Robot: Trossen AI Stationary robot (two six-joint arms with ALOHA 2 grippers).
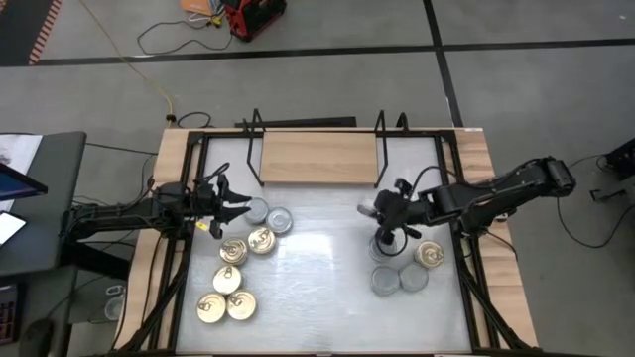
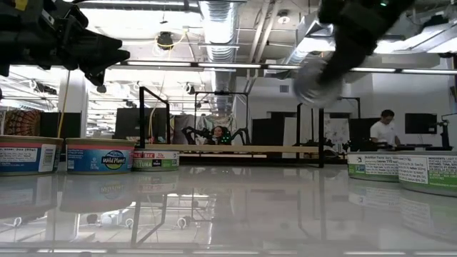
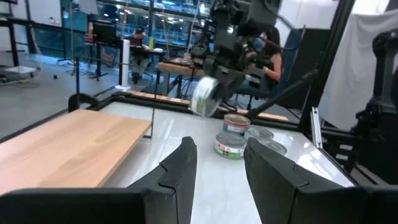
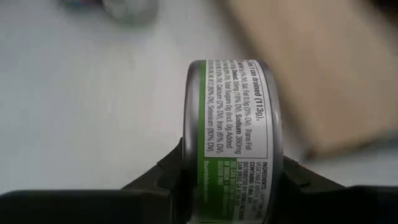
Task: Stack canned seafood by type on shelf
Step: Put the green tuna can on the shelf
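Note:
My right gripper (image 1: 371, 211) is shut on a silver tin with a green and white label (image 4: 236, 124), held in the air just in front of the shelf's right end. The same tin shows blurred in the low view (image 2: 314, 77) and in the left wrist view (image 3: 204, 97). The shelf (image 1: 317, 157), a light-wood board in a black wire frame, stands bare at the far middle of the table. My left gripper (image 1: 234, 206) hovers open over the left side beside two silver-lidded tins (image 1: 268, 215); nothing is between its fingers (image 3: 217, 168). My right gripper pinches the tin between its two fingers, one finger (image 4: 163, 177) against each flat end, beside the rim (image 4: 194, 158). The fingers slant downward from the table's right side. The tin is turned on edge, its label wall facing the wrist camera, and hangs clear of the table.
Several gold-lidded tins (image 1: 234, 278) lie on the left half of the table. On the right lie three silver-lidded tins (image 1: 399, 280) and a gold one (image 1: 431, 255). The shelf's upright wire ends (image 1: 256, 149) (image 1: 381, 149) rise at both sides of the board.

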